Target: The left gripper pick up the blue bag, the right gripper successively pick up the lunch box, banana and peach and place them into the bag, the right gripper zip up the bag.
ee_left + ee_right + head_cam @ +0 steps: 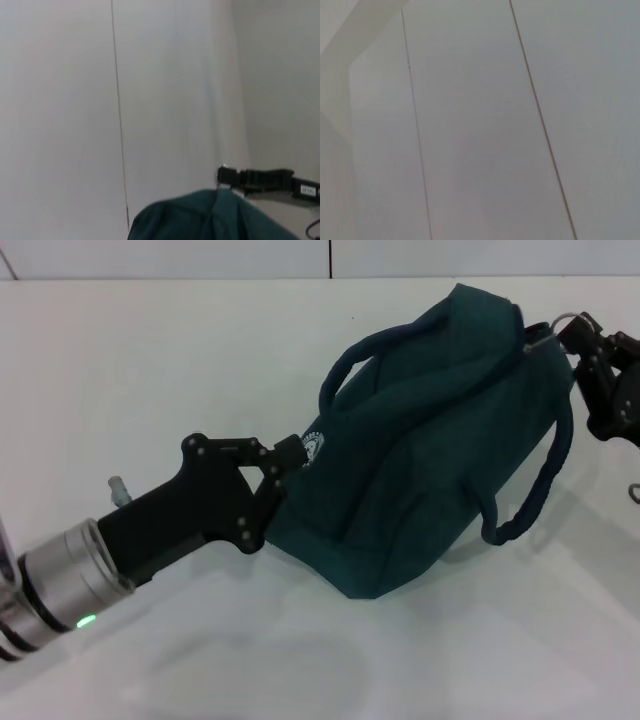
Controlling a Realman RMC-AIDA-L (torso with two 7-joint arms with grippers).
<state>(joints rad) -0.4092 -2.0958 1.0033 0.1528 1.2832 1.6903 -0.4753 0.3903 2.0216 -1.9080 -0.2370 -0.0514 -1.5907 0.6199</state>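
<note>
On the white table [150, 370], seen from the head camera, sits the blue bag [420, 460]. It looks dark teal and leans over to one side. Its two rope handles [540, 475] loop over the top and down the side. The left gripper [285, 462] reaches in from the robot's left and its fingers are pinched tight on the cloth at the bag's near end, right beside a small round badge [314, 447]. A green light [86, 621] glows on the silver wrist. The right gripper [578, 332] is at the far top corner of the bag, on the robot's right. Its tips are closed on the zip pull [560, 325], a little metal ring. The top of the bag looks closed up.

From the left wrist camera, a hump of the bag [215, 217] shows low down, with a white wall [60, 100] behind. The right gripper [227, 176] sits at the bag's top edge, black and thin.

From the right wrist camera, only pale wall panels [470, 125] with thin dark seams show.
</note>
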